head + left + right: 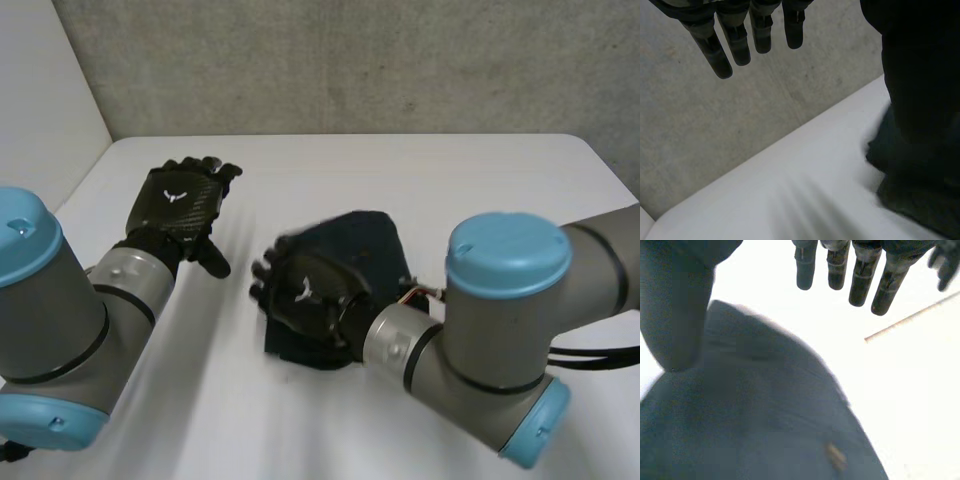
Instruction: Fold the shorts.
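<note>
head view looks down on the table (400, 160) from behind; close wrist views along fingers (740, 47) share the shorts (765, 415).

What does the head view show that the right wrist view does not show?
The head view adds most of the left robot hand, open and held over the table, and the grey wall behind. The right wrist view adds a small tan mark on the shorts, seen close up. Both share the dark shorts lying on the white table, with the right robot hand open over them.
</note>
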Controlling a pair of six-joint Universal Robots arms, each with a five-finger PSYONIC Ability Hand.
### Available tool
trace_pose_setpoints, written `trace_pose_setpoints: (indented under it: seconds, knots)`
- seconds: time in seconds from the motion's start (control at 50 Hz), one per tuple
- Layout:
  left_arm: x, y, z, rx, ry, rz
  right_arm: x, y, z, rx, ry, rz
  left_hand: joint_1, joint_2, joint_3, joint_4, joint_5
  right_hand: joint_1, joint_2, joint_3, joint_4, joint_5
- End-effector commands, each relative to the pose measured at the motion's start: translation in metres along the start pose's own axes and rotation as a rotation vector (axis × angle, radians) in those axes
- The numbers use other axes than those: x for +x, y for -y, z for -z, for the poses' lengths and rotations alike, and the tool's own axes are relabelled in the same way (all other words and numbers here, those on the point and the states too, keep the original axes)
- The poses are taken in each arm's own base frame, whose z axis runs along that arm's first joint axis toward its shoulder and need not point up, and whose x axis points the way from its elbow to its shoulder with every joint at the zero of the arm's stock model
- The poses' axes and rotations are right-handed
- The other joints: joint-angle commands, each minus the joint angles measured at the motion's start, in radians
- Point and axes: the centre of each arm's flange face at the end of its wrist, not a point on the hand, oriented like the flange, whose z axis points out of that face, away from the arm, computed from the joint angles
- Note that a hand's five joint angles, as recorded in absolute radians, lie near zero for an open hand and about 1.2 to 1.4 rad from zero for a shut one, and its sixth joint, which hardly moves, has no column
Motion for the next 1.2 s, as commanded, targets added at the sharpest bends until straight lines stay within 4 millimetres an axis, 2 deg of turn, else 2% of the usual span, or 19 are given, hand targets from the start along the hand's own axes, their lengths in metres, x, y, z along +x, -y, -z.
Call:
trace_pose_setpoints:
  seconds: [0.02, 0.04, 0.1, 0.18, 0.22, 0.36, 0.44, 0.5, 0.58, 0.6, 0.66, 0.74, 0.76, 0.82, 0.84, 0.9, 0.92, 1.02, 1.2]
  knots:
    - [0.0, 0.024, -0.013, 0.082, 0.005, 0.004, 0.081, -0.002, 0.024, -0.022, -0.3, -0.364, 0.014, 0.008, -0.001, 0.004, -0.014, -0.028, -0.048, -0.044, -0.058, -0.071]
    - [0.001, 0.025, -0.016, 0.087, 0.005, 0.004, 0.094, -0.003, 0.029, -0.018, -0.345, -0.454, 0.014, 0.008, -0.001, 0.004, -0.014, -0.028, -0.048, -0.044, -0.058, -0.071]
    - [0.016, 0.021, -0.025, 0.078, -0.035, 0.018, 0.096, -0.008, 0.03, -0.041, -0.347, -0.561, 0.014, 0.008, -0.001, 0.004, -0.014, -0.028, -0.048, -0.044, -0.058, -0.071]
    - [0.057, 0.012, -0.027, 0.047, -0.141, 0.024, 0.079, -0.033, 0.023, -0.165, -0.29, -0.652, 0.028, 0.023, 0.014, 0.018, 0.001, -0.028, -0.048, -0.044, -0.058, -0.071]
    - [0.074, -0.006, -0.03, -0.026, -0.182, 0.014, 0.074, -0.049, 0.019, -0.234, -0.265, -0.684, 0.04, 0.034, 0.025, 0.03, 0.013, -0.028, -0.048, -0.044, -0.058, -0.071]
    - [0.094, -0.074, -0.035, -0.329, -0.201, -0.036, 0.053, -0.095, 0.005, -0.38, -0.219, -0.757, 0.078, 0.073, 0.064, 0.068, 0.051, -0.028, -0.048, -0.044, -0.058, -0.071]
    - [0.096, -0.09, -0.036, -0.402, -0.17, -0.061, 0.048, -0.11, 0.001, -0.438, -0.24, -0.763, 0.078, 0.073, 0.064, 0.068, 0.051, -0.028, -0.048, -0.044, -0.058, -0.071]
    - [0.093, -0.09, -0.038, -0.404, -0.153, -0.063, 0.05, -0.114, 0.001, -0.454, -0.257, -0.761, 0.075, 0.07, 0.061, 0.065, 0.048, -0.028, -0.048, -0.044, -0.058, -0.071]
    - [0.088, -0.073, -0.039, -0.365, -0.145, -0.053, 0.056, -0.108, 0.002, -0.435, -0.27, -0.752, 0.075, 0.07, 0.061, 0.065, 0.048, -0.028, -0.048, -0.044, -0.058, -0.071]
    - [0.085, -0.055, -0.038, -0.32, -0.144, -0.041, 0.062, -0.1, 0.004, -0.412, -0.283, -0.741, 0.07, 0.064, 0.055, 0.06, 0.042, -0.028, -0.048, -0.044, -0.058, -0.071]
    - [0.079, -0.029, -0.034, -0.256, -0.145, -0.026, 0.081, -0.079, 0.011, -0.35, -0.331, -0.716, 0.064, 0.058, 0.049, 0.054, 0.036, -0.028, -0.048, -0.044, -0.058, -0.071]
    - [0.069, 0.022, -0.023, -0.127, -0.14, 0.003, 0.116, -0.04, 0.028, -0.209, -0.443, -0.666, 0.052, 0.046, 0.037, 0.042, 0.024, -0.028, -0.048, -0.044, -0.058, -0.071]
    - [0.061, 0.047, -0.015, -0.06, -0.127, 0.018, 0.133, -0.025, 0.036, -0.146, -0.509, -0.656, 0.052, 0.046, 0.037, 0.042, 0.024, -0.028, -0.048, -0.044, -0.058, -0.071]
    - [0.045, 0.083, -0.003, 0.037, -0.095, 0.04, 0.165, 0.002, 0.062, -0.05, -0.677, -0.652, 0.046, 0.04, 0.031, 0.036, 0.018, -0.028, -0.048, -0.044, -0.058, -0.071]
    - [0.029, 0.106, 0.005, 0.102, -0.06, 0.052, 0.172, 0.009, 0.07, -0.035, -0.717, -0.649, 0.046, 0.04, 0.031, 0.036, 0.018, -0.028, -0.048, -0.044, -0.058, -0.071]
    - [-0.002, 0.134, 0.014, 0.177, 0.02, 0.072, 0.193, 0.026, 0.099, -0.016, -0.848, -0.625, 0.043, 0.037, 0.028, 0.033, 0.016, -0.028, -0.048, -0.044, -0.058, -0.071]
    - [-0.02, 0.145, 0.019, 0.205, 0.068, 0.087, 0.196, 0.027, 0.105, -0.026, -0.867, -0.622, 0.043, 0.037, 0.028, 0.033, 0.015, -0.028, -0.048, -0.044, -0.058, -0.071]
    - [-0.052, 0.15, 0.035, 0.142, 0.141, 0.121, 0.2, 0.024, 0.122, -0.123, -0.88, -0.623, 0.032, 0.026, 0.017, 0.022, 0.004, -0.028, -0.048, -0.044, -0.058, -0.071]
    - [-0.056, 0.145, 0.041, 0.07, 0.114, 0.186, 0.196, 0.02, 0.127, -0.178, -0.869, -0.643, 0.023, 0.017, 0.008, 0.013, -0.005, -0.028, -0.048, -0.044, -0.058, -0.071]
